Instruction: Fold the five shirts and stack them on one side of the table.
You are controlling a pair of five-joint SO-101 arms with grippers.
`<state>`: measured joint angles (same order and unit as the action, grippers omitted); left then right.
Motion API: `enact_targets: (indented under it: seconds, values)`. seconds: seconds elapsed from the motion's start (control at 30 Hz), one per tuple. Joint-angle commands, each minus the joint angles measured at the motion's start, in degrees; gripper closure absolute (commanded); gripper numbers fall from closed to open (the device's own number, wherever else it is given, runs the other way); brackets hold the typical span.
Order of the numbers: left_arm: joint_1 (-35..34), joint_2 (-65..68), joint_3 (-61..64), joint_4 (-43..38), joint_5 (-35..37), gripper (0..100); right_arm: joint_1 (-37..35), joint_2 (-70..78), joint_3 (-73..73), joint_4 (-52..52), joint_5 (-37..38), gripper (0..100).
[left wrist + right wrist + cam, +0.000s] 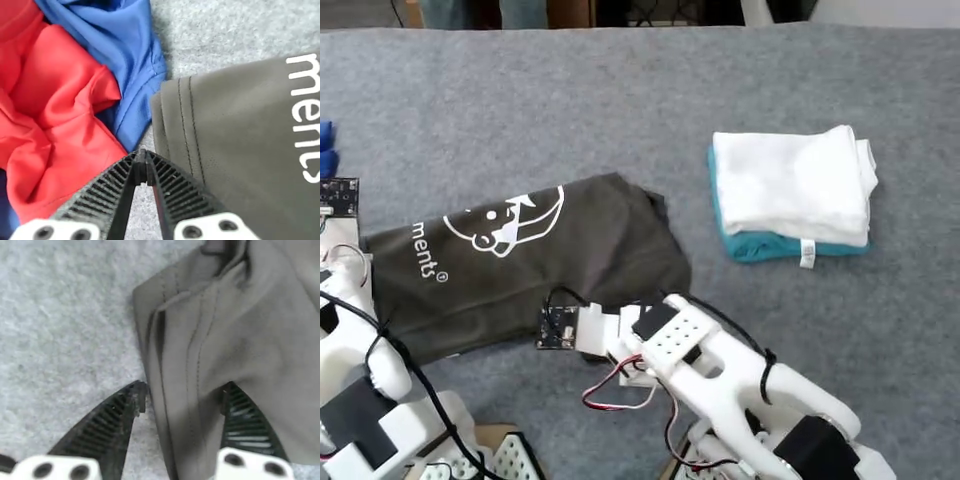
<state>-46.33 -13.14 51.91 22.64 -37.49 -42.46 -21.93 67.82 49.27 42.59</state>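
Dark shirt [550,265] lies on the near left of the desk [620,100], and the right pincer [182,395], wide around its edge, should pinch it deep, while the left pincer [142,167] sits closed and empty.

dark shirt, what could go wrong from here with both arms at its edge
1. The right jaws stand open astride a bunched, layered edge of the dark shirt; closing could catch only some layers and pull the fold crooked.
2. The left jaws are shut just off its hem, close beside the red shirt; they may miss the hem or snag the red one instead.
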Motion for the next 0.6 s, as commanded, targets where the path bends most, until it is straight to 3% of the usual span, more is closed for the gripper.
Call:
enact_targets:
  seconds: [0.0, 0.1, 0.3, 0.57]
  values:
    - [-0.40, -0.18, -0.04, -0.97, 0.62, 97, 0.53, 5.49, 0.57, -1.67, 0.62, 89.0]
    - [-0.40, -0.18, -0.04, -0.97, 0.62, 97, 3.87, 9.10, -2.77, -1.76, 0.62, 98.8]
    - [-0.40, -0.18, -0.13, -1.05, 0.70, 97, 11.52, 15.16, -12.70, -0.26, 0.62, 98.5]
    - [-0.13, -0.18, 0.13, -1.14, 0.70, 97, 12.84, 20.09, -41.27, 21.98, 0.62, 98.5]
